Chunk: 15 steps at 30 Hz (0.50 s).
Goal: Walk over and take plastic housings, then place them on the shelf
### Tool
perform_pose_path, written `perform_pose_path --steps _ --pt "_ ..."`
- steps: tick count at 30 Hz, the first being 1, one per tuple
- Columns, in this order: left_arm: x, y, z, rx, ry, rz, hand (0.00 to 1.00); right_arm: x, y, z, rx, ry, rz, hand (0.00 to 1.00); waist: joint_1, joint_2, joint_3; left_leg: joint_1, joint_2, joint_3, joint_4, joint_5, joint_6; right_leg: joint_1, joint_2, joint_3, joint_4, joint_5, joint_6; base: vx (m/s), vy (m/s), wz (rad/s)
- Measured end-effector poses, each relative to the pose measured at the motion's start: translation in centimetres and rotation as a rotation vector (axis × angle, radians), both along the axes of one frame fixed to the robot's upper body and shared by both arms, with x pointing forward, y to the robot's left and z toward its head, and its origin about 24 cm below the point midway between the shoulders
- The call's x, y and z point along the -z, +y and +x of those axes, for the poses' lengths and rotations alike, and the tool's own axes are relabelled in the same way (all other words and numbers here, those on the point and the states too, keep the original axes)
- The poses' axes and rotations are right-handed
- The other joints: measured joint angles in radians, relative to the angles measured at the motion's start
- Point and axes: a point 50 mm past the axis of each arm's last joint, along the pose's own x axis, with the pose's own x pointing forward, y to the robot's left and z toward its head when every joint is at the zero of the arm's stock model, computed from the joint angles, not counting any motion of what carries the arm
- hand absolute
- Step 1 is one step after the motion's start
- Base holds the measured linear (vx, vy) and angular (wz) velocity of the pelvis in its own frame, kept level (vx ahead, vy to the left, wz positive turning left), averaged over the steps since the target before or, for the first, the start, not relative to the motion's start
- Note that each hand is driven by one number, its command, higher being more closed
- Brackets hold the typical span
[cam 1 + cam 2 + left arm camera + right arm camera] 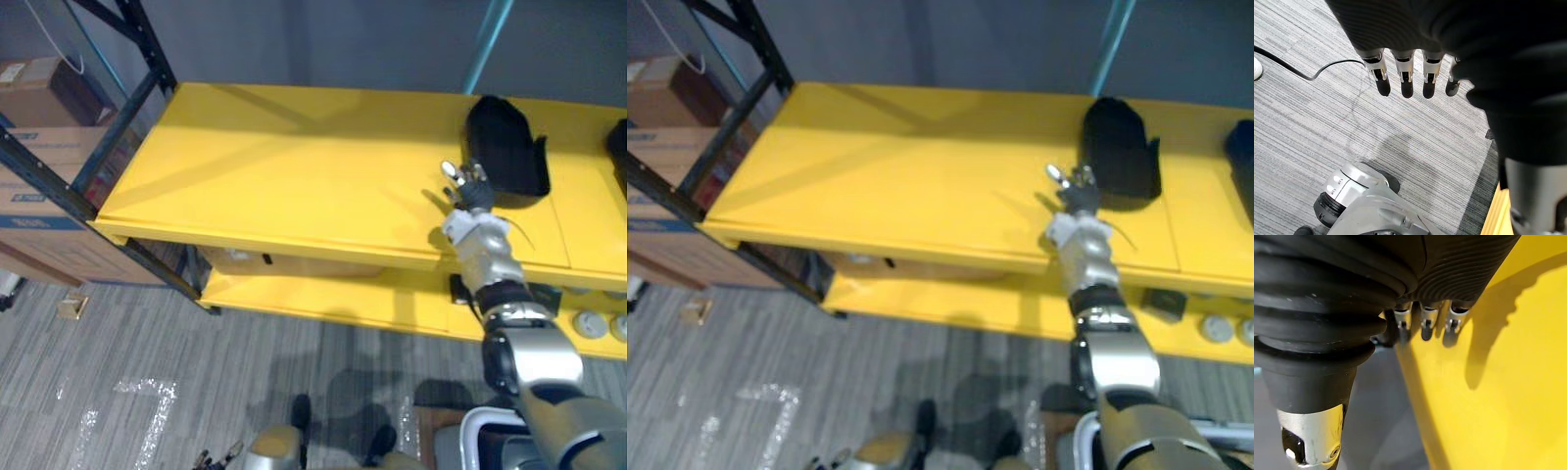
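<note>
While the right hand hangs over the front part of the yellow shelf's top board, its fingers are stretched out almost straight and hold nothing. Their dark tips point toward the black plastic housing, which lies on that board just beyond the hand; whether the tips touch it I cannot tell. A 2nd dark object is cut off by the right edge on the same board, well apart from the hand.

On the lower yellow board sit 2 round grey parts at the far right, with a small black piece beside them. Cardboard boxes stand behind the black rack frame on the left.

Down at the robot's side, the left hand is empty, its fingers straight and pointing at the grey carpet floor.
</note>
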Motion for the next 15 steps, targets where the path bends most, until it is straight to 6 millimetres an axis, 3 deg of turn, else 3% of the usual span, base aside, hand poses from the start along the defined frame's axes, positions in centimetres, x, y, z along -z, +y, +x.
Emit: perform_pose_path --steps 3,6,9,12,15 --pt "0.0 0.1 0.0 0.002 -0.001 0.004 0.00 -0.4 0.7 0.1 -0.114 -0.037 -0.022 0.00 0.000 -0.003 0.002 0.001 0.002 0.003 0.000 0.000 0.000 0.000 0.001 0.003 0.000 0.000 0.000 0.00 -0.002 -0.02" --pt "-0.1 0.2 0.1 0.005 0.001 0.013 0.00 -1.5 2.7 0.2 -0.291 -0.107 -0.100 0.00 0.000 -0.004 0.002 0.003 0.003 0.009 0.000 -0.001 -0.001 0.000 0.002 0.007 0.001 0.001 0.000 -0.01 0.001 -0.05" --pt "-0.1 0.5 0.1 -0.007 0.008 0.046 0.00 -4.2 4.4 -0.4 -0.393 -0.293 -0.167 0.00 0.000 -0.010 0.003 0.004 0.005 0.016 0.000 -0.003 0.000 -0.001 0.003 0.013 0.001 0.001 0.000 0.00 -0.001 -0.05" --pt "-0.2 1.0 0.0 -0.045 0.021 0.082 0.00 -7.2 5.5 -2.0 -0.431 -0.514 -0.201 0.00 -0.001 -0.031 -0.003 0.006 0.006 0.023 0.000 -0.008 -0.001 -0.002 0.003 0.020 -0.001 0.001 0.000 0.02 -0.002 -0.08" --pt "-0.4 2.2 -0.4 -0.142 0.038 0.138 0.00 -9.3 6.6 -5.3 -0.438 -0.717 -0.235 0.00 -0.020 -0.076 -0.032 0.003 0.012 0.046 0.000 -0.018 0.001 -0.017 0.007 0.044 -0.001 0.001 -0.001 0.04 -0.009 -0.16"
